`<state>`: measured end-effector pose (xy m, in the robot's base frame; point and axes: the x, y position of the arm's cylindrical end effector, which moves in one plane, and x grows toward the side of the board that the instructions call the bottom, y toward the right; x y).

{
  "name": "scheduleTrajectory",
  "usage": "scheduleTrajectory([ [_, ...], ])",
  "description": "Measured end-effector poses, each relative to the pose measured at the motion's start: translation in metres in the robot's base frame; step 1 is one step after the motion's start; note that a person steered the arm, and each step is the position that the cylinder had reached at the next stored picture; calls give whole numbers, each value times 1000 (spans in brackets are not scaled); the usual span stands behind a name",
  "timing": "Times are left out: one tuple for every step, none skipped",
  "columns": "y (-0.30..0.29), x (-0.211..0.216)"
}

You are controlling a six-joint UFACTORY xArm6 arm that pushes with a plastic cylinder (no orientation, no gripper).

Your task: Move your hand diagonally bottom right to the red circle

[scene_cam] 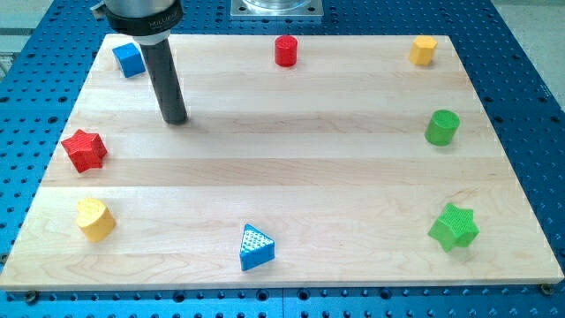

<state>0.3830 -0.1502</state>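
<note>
Your red circle [286, 50], a short cylinder, stands near the top edge of the wooden board [291, 177], at about the middle of that edge. My tip [176, 118] rests on the board well apart from it, toward the view's left and lower down; the red circle lies up and to the right of the tip. The tip is the end of a plain dark rod: it has nothing that opens or closes, it holds nothing, and it touches no block.

Nearest the tip is the blue cube [129, 58], up and to its left at the top left corner of the board. Below and left of the tip, by the left edge, sits the red star [84, 149], and further down the yellow block [94, 218], rounded on one side; its exact shape you cannot make out.

Count eight blocks in all: two red, two blue, two yellow, two green. The other blue one is a triangle [256, 247] by the bottom edge, its top face speckled with dots. The second yellow block [424, 50], faceted like a hexagon, sits at the top right corner. Down the right side you have a green cylinder [442, 127] and a green star [455, 226].

The board is pale wood, grain running left to right, lying on a blue perforated table [530, 106].
</note>
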Motion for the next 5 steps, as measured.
scheduleTrajectory([
  [0, 0],
  [-7, 0],
  [24, -2],
  [63, 4],
  [72, 13],
])
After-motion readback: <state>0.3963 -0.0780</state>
